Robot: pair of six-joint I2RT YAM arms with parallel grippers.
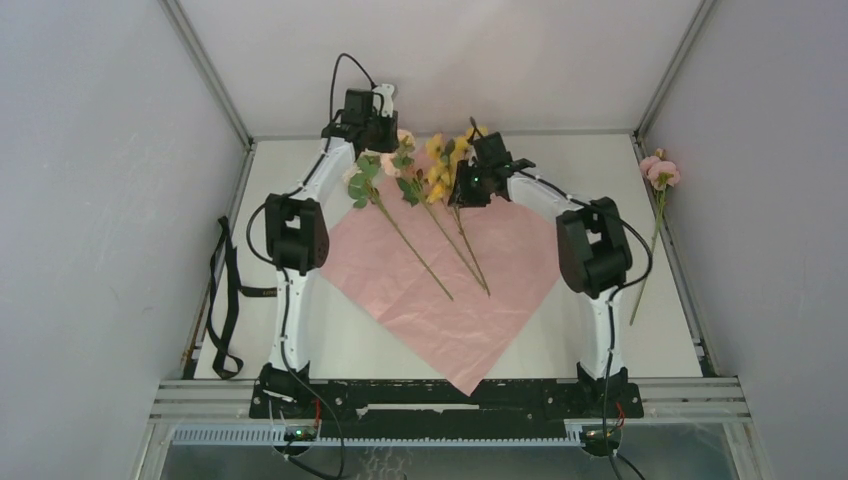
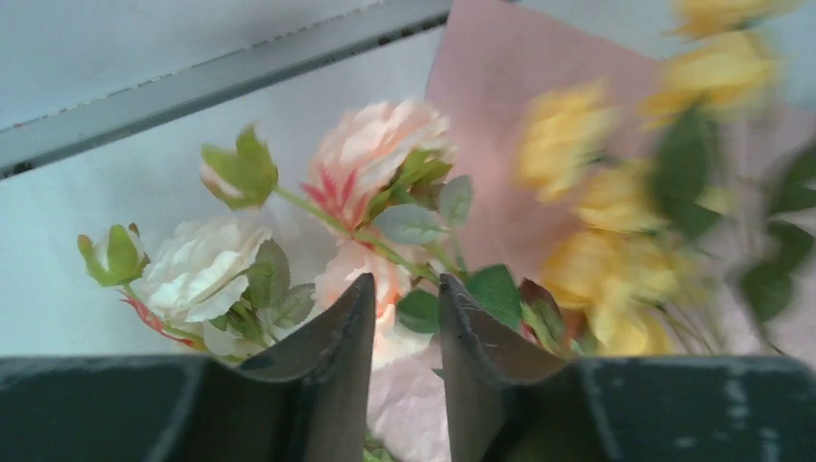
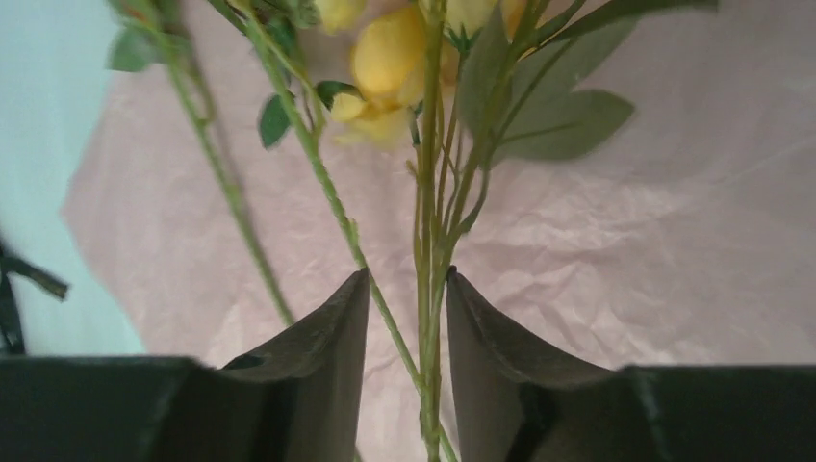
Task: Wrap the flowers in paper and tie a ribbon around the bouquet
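Paper (image 1: 470, 320): pale pink side up, spread as a diamond on the table (image 1: 600, 160).
Flowers (image 1: 432, 215): three stems lying on the paper, blooms at its far corner.
Left gripper (image 2: 405, 289): released, narrow gap, low over the cream and pink blooms.
Right gripper (image 3: 407, 279): released, thin green stalks in the gap, unpinched.
Ribbon (image 1: 226, 300): looped at the table's left edge, off the paper.
Single pink stem (image 1: 660, 172): by the right edge, well apart.

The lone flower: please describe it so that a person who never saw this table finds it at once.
Look at the white table, then at its right edge, away from the pink paper. One long-stemmed flower lies there alone, pink bloom at the far end. All other flowers lie together on the paper.
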